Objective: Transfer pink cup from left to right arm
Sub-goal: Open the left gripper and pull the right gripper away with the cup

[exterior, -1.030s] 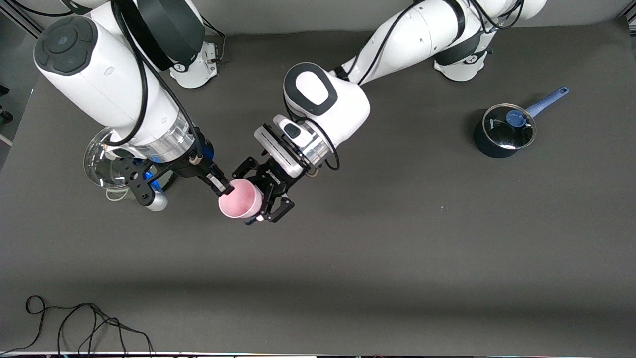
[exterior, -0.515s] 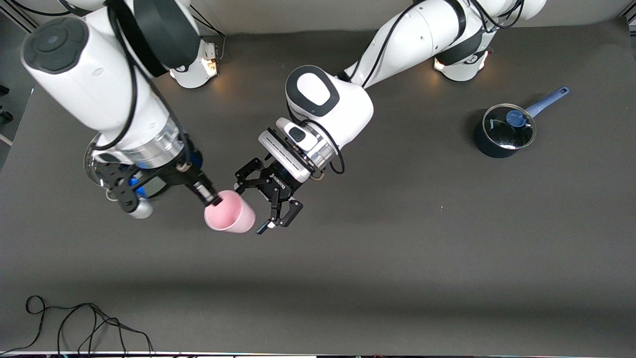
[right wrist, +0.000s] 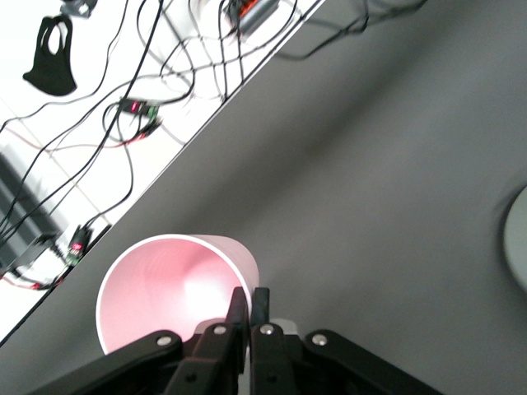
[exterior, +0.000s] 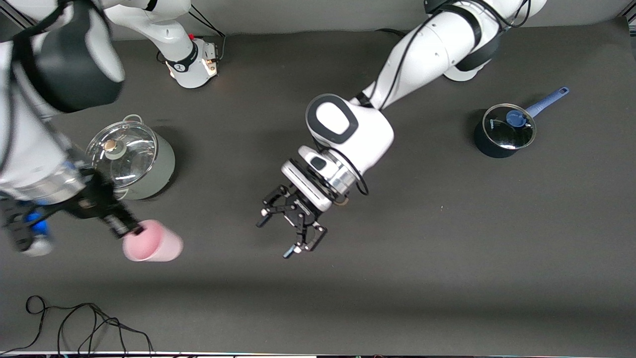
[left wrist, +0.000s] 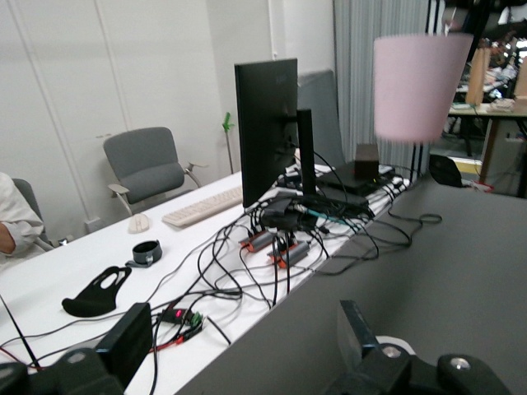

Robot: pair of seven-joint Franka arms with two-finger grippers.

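The pink cup (exterior: 154, 242) hangs tilted in the air, its mouth toward the right arm, and my right gripper (exterior: 134, 229) is shut on its rim. This is over the table beside the grey-green pot. In the right wrist view the two fingers pinch the wall of the pink cup (right wrist: 165, 288), one inside and one outside, at my right gripper (right wrist: 249, 303). My left gripper (exterior: 274, 239) stands open over the middle of the table with nothing between its fingers. The left wrist view shows the pink cup (left wrist: 412, 86) well away from my open left gripper (left wrist: 239, 350).
A grey-green lidded pot (exterior: 131, 159) stands at the right arm's end of the table. A blue saucepan (exterior: 504, 130) with a glass lid sits at the left arm's end. A black cable (exterior: 74, 323) lies along the table's edge nearest the front camera.
My left gripper opened and let go of the cup, then drew back. My right arm swung the cup away toward its own end of the table, uncovering the grey-green pot.
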